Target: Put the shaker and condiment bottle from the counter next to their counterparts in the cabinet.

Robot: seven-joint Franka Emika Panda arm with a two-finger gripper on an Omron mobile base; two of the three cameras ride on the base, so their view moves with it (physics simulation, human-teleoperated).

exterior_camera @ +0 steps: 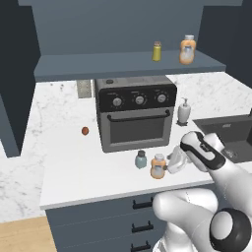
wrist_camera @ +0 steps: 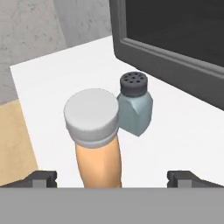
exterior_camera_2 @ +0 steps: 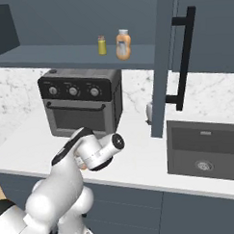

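Two on counter: the shaker (exterior_camera: 141,159) and the bottle (exterior_camera: 158,166) stand upright side by side on the counter (exterior_camera: 74,167), near its front edge, just in front of the oven (exterior_camera: 136,113).
Shaker: pale blue-grey with a dark perforated cap; in the hand view (wrist_camera: 134,107) it sits just behind the bottle, next to the oven's lower front.
Bottle: orange with a pale cap; in the hand view (wrist_camera: 95,138) its cap fills the middle, between the two fingertips (wrist_camera: 41,178).
Gripper: the gripper (exterior_camera: 176,162) hangs just beside the bottle on its sink side, jaws spread wide, one tip to each side of the bottle; no contact can be seen, though the bottle's lower body is hidden at the frame's bottom.
Cabinet: the cabinet (exterior_camera: 123,66) shelf above the oven carries the yellow-green shaker (exterior_camera: 157,51) and a second orange bottle (exterior_camera: 187,49), close together toward its right end.
Other things: a soap dispenser (exterior_camera: 184,110) stands right of the oven, a small reddish object (exterior_camera: 85,131) lies on the counter to its left, and the sink (exterior_camera_2: 202,151) is sunk into the counter to the right.
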